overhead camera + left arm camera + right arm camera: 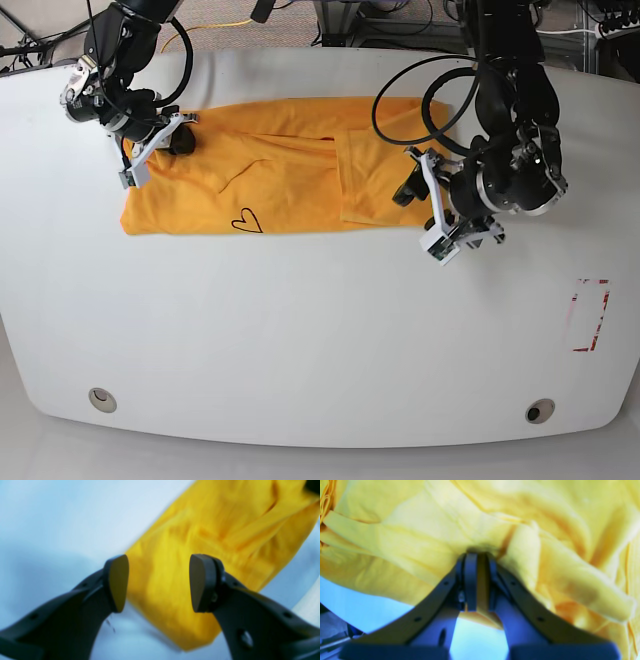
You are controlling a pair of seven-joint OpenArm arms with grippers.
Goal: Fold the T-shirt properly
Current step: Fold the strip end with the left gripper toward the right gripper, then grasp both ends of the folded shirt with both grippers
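The orange-yellow T-shirt lies as a long band across the far half of the white table, its small black heart near the front edge. In the base view my right gripper is at the shirt's left end. The right wrist view shows that gripper shut, with a bunch of yellow cloth pinched between the pads. My left gripper hangs at the shirt's right end. Its fingers stand apart around nothing, and the shirt's end lies below them.
A red-outlined rectangle is marked on the table at the right. Two round holes sit near the front edge. Cables and equipment crowd the floor behind the table.
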